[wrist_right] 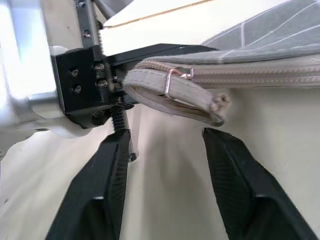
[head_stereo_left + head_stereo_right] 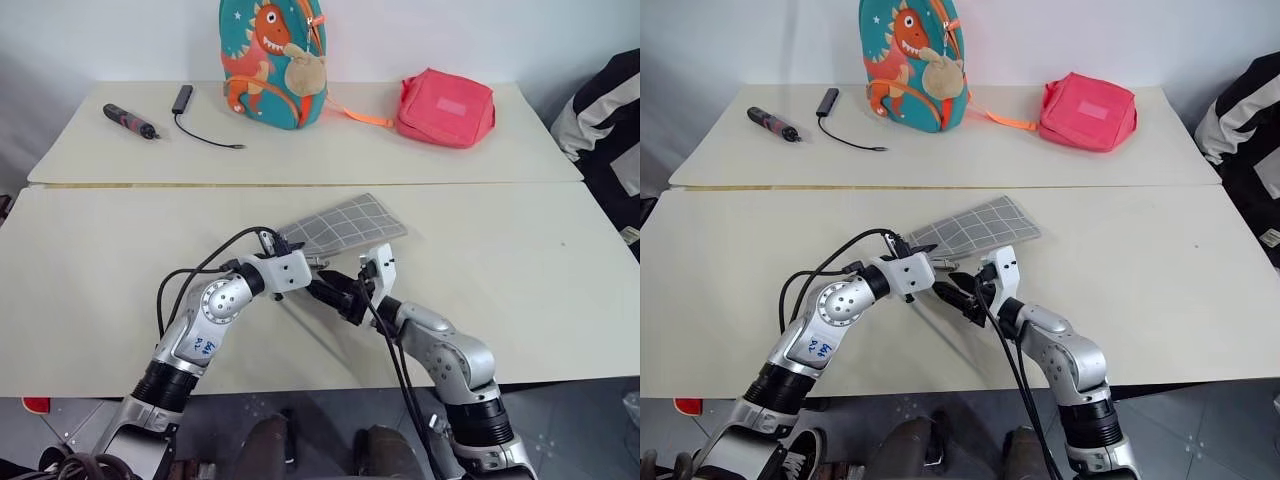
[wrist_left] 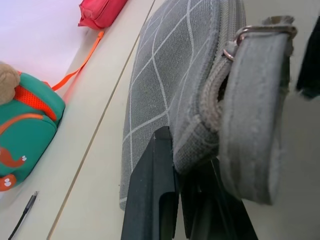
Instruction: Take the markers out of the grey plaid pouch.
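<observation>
In left gripper (image 2: pixel 312 268): grey plaid pouch (image 2: pixel 345 223)

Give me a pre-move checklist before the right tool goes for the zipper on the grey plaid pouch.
1. Left tool clamped on the near corner of the flat grey plaid fabric pouch: ok.
2. Right tool open, nothing between its fingers: ok.
3. Grey strap loop with its metal ring in front of the right tool: ok.
4. Pouch zipper open: not ok, it looks closed along the edge.
5. Markers visible: not ok.
6. Cream table beside the pouch free for setting markers down: ok.
</observation>
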### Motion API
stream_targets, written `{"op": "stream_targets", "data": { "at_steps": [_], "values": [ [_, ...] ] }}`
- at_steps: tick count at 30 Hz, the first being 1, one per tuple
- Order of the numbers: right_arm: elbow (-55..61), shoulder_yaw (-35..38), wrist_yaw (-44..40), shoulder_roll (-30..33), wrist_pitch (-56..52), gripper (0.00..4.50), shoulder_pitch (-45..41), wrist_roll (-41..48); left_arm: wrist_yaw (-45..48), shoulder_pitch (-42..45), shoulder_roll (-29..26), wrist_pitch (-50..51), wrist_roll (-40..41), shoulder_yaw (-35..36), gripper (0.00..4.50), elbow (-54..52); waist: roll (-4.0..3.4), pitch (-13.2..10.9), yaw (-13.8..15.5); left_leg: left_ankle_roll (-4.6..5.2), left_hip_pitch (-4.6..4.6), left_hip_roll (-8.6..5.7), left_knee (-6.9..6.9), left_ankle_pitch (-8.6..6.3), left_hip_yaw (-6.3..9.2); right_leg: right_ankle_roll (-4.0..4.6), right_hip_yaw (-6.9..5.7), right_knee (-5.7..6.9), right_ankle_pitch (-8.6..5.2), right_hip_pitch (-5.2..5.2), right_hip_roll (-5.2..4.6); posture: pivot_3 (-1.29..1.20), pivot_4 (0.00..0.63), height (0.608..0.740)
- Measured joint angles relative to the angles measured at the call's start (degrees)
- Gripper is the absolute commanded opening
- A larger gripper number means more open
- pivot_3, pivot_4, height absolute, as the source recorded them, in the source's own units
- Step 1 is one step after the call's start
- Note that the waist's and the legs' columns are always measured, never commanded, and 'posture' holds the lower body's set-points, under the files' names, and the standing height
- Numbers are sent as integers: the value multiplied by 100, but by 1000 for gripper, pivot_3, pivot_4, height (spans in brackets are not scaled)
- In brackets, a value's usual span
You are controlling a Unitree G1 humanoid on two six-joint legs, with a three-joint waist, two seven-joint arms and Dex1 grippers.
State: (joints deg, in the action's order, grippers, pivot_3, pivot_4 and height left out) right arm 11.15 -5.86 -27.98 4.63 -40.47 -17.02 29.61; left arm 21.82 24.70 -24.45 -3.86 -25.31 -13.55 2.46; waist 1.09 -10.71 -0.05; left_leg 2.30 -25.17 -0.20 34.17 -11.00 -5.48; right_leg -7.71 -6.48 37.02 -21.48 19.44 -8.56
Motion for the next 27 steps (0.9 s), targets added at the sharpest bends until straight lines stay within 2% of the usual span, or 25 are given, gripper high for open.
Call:
{"op": "stream_targets", "data": {
  "at_steps": [10,16,17,27],
  "values": [
    [-232,154,336,-331,25,2215,-269,42,35,-41,73,78,-12,-68,0,-206,0,0,-8,0,0,0,-1,0,-1,0,2,1,0,2,1,0,150,740],
    [-370,75,331,-296,169,223,-270,-149,80,-67,75,143,-12,-75,0,-251,0,0,-15,-1,0,1,-2,0,-2,0,3,2,0,4,1,0,150,740],
    [-370,74,331,-298,169,44,-269,-146,83,-68,75,146,-12,-75,0,-256,0,0,-15,-1,0,1,-2,0,-2,0,3,1,0,4,1,0,150,740],
    [-366,208,287,-251,171,44,-219,-45,95,-95,75,198,-12,-75,0,-370,0,0,-10,0,0,1,-2,0,-2,0,3,1,0,4,1,0,150,740]
  ]
}}
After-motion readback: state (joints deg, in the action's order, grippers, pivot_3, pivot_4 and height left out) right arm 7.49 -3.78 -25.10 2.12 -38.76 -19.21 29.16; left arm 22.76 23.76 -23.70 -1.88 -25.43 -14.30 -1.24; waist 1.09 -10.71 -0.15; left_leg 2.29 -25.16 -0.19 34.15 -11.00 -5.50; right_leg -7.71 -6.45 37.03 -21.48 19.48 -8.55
